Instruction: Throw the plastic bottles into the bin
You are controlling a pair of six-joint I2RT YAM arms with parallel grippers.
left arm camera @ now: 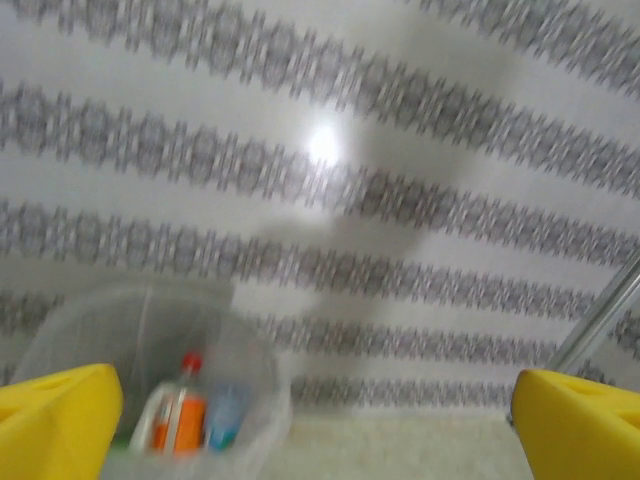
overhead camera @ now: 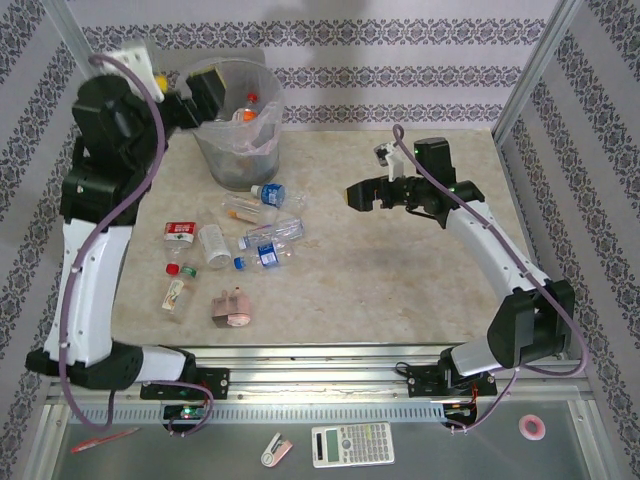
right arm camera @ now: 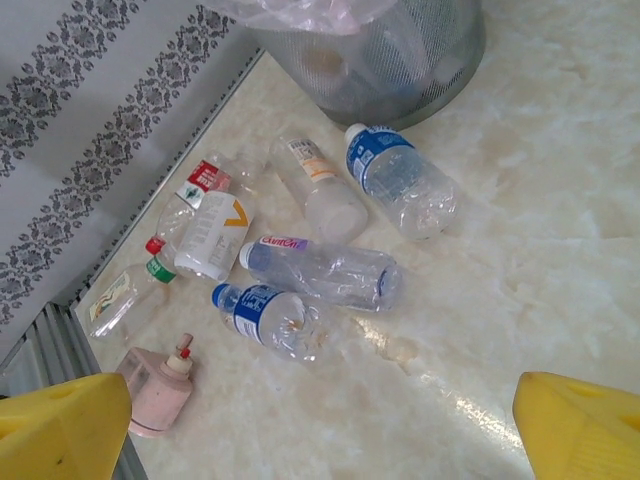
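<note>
Nearest of all, on the ledge in front of the arm bases, lie a calculator (overhead camera: 352, 444) and a pink tape roll (overhead camera: 533, 427), no part of the job. Past them, the plastic bottles (overhead camera: 258, 257) not yet thrown away lie scattered on their sides at the left-centre of the tabletop (overhead camera: 400, 290). A pink lumpy object (overhead camera: 230, 307) sits at the cluster's 6 o'clock edge.

The right gripper (overhead camera: 355, 195) hovers above mid-table with its yellow fingers (right arm camera: 60, 425) spread wide and nothing between them. The cluster lies at its 8 to 9 o'clock. The blue-labelled bottle (overhead camera: 268, 192) sits almost straight at 9 o'clock from it, with its long axis close to the 9-to-3 line. That puts it end-on to the gripper, base toward it, so I judge that a grasp across the body needs the wrist turned or a descent from above. The right arm looks the better placed.

Farther back, at 12 o'clock from the cluster, stands the bin (overhead camera: 238, 120), with bottles already inside. The left gripper (left arm camera: 318, 410) hangs high by the bin's 9 to 10 o'clock rim, jaws fully apart and empty.

The surface is pale, glossy and marbled. Striped patterned wallpaper (overhead camera: 400, 75) and aluminium posts close the cell.
</note>
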